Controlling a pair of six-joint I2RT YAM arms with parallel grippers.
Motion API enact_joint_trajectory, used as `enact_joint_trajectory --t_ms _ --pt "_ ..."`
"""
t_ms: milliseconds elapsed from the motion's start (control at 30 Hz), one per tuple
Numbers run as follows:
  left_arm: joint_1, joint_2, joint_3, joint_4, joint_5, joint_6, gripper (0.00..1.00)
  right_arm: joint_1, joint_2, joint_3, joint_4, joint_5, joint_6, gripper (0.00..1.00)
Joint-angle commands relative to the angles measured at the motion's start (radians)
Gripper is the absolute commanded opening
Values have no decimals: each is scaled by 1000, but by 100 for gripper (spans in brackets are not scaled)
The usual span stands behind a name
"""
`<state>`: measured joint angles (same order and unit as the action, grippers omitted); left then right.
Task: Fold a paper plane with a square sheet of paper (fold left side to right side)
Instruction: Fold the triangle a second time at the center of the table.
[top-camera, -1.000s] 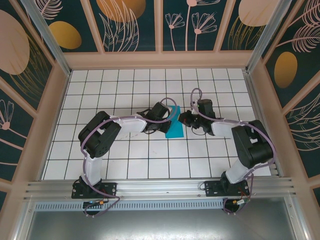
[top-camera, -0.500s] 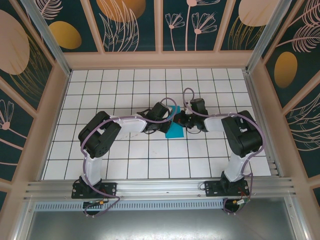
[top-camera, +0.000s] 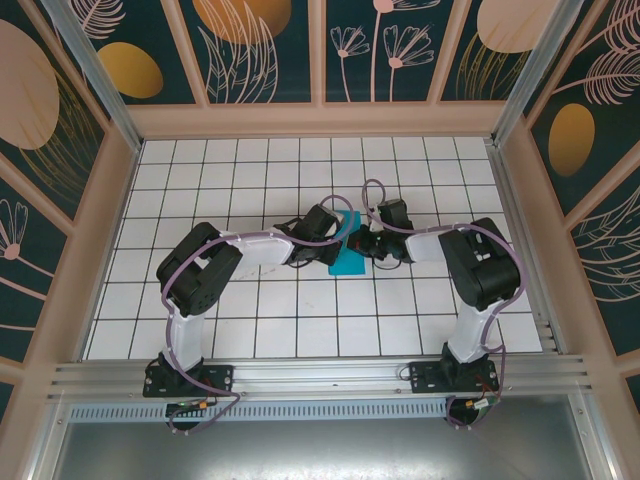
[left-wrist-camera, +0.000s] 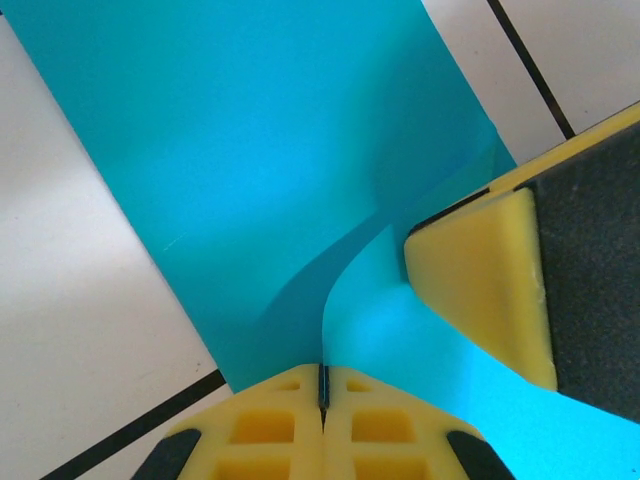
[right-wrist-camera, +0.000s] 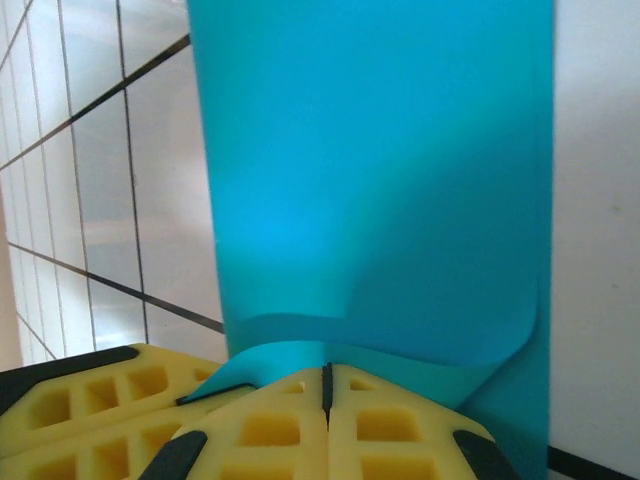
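Observation:
The square sheet of paper (top-camera: 350, 262) lies mid-table as a narrow cyan-teal strip, part of it lifted and curling. My left gripper (top-camera: 340, 236) reaches it from the left. In the left wrist view the left gripper (left-wrist-camera: 322, 388) is shut, and the raised edge of the paper (left-wrist-camera: 250, 150) runs straight into the seam between its jaws. My right gripper (top-camera: 366, 241) meets the strip from the right. In the right wrist view the right gripper (right-wrist-camera: 326, 380) is shut, with the curled paper (right-wrist-camera: 380, 180) pinched between its tips. One of its yellow fingers (left-wrist-camera: 480, 290) rests on the sheet.
The white tiled table (top-camera: 250, 320) is walled by a patterned enclosure, with a metal rail (top-camera: 320, 375) along the near edge. Both arms bend inward and nearly touch at the centre. Free tiles lie all around the paper.
The right arm has swung left, bringing the pinched edge of the paper with it. The left arm and the rest of the paper have stayed put.

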<state>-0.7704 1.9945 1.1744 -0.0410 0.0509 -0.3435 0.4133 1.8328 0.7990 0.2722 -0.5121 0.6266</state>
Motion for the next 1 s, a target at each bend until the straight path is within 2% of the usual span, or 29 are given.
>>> enact_joint_trajectory --t_ms 0,167,300,367,433,533,667,867,967 --pt "10 6 -11 -44 -41 13 0 6 20 27 -54 43 -42 0" --pt "10 3 -6 -44 -38 10 0 6 32 37 -104 68 -56 0" --pt "10 -28 8 -51 -67 8 5 6 37 34 -123 80 -59 0" --pt "10 -49 19 -69 -101 7 11 7 39 32 -123 81 -59 0" --pt "10 -80 22 -87 -139 4 21 6 40 31 -122 79 -59 0" --pt "10 -130 6 -96 -147 0 27 7 42 35 -119 77 -58 0" --pt "10 -187 -41 -73 -28 -15 27 9 42 41 -122 75 -59 0" --pt "10 -211 -126 48 289 -71 25 12 43 46 -128 78 -67 0" --pt "10 -204 -151 110 361 -93 24 14 44 49 -137 78 -71 0"
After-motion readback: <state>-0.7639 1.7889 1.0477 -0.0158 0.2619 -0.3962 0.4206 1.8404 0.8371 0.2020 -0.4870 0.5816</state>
